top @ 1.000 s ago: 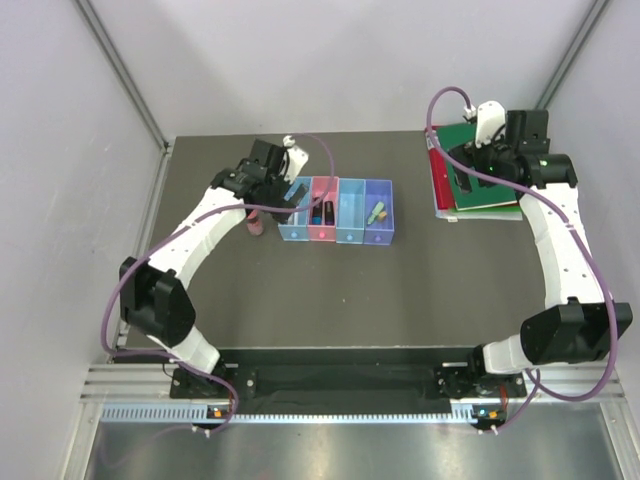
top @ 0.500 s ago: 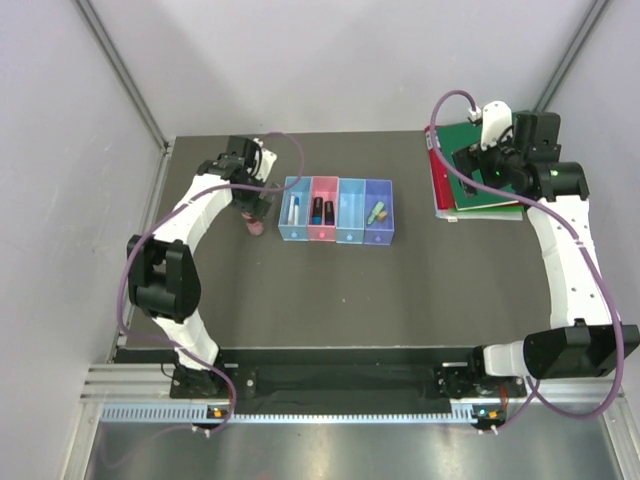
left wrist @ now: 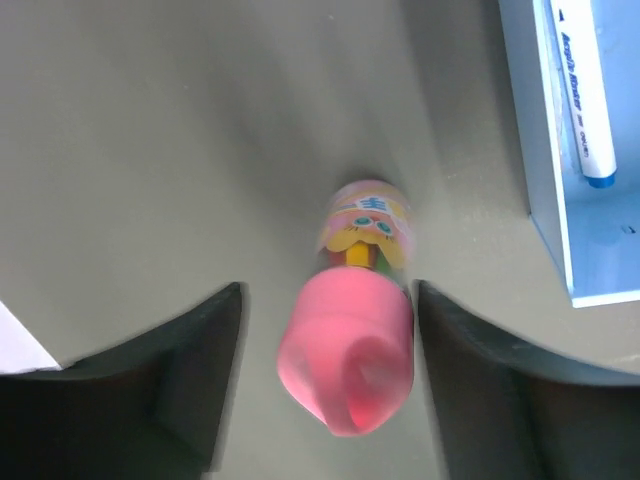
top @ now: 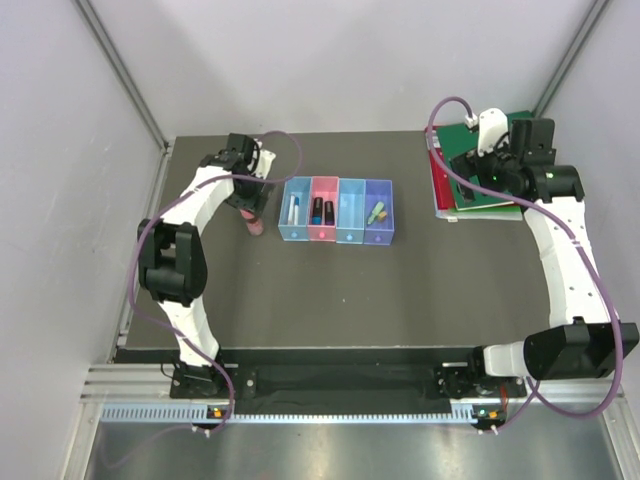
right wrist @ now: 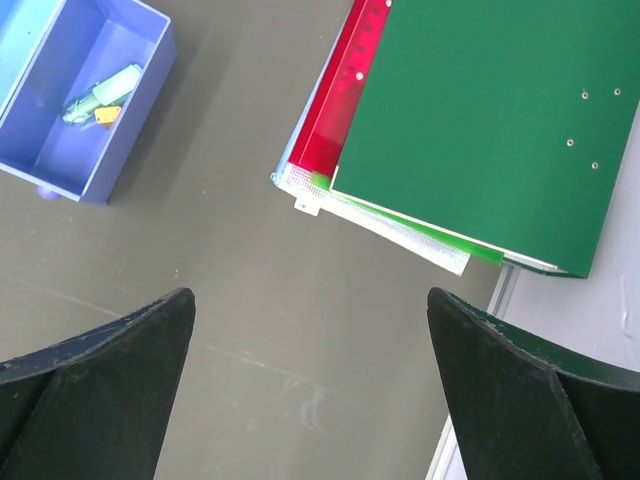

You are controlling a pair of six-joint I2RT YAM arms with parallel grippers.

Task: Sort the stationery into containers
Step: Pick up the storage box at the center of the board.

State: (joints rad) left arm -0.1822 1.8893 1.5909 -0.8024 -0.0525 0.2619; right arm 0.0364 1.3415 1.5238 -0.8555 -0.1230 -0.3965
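Observation:
A pink-capped little bottle (left wrist: 345,370) (top: 256,224) stands on the dark table just left of the containers (top: 337,240). My left gripper (left wrist: 329,290) (top: 250,205) straddles its cap. It is open, with a gap on the left and the right finger close to the cap. The nearest light blue bin (left wrist: 545,200) holds a blue-white pen (left wrist: 580,90). Two dark markers (top: 322,210) lie in the pink bin. A pale green marker (right wrist: 100,92) lies in the violet bin (right wrist: 135,130). My right gripper (right wrist: 310,295) (top: 462,165) hangs open above the green binder and red folder, holding nothing.
A large green binder (right wrist: 480,120) (top: 485,200) lies on a red folder (right wrist: 345,80) (top: 437,185) at the back right corner, under my right arm. Grey walls close in the table on three sides.
My left gripper has swung left from over the bins to the pink-capped bottle and come down around it, its jaws narrowing. The right arm has shifted only slightly.

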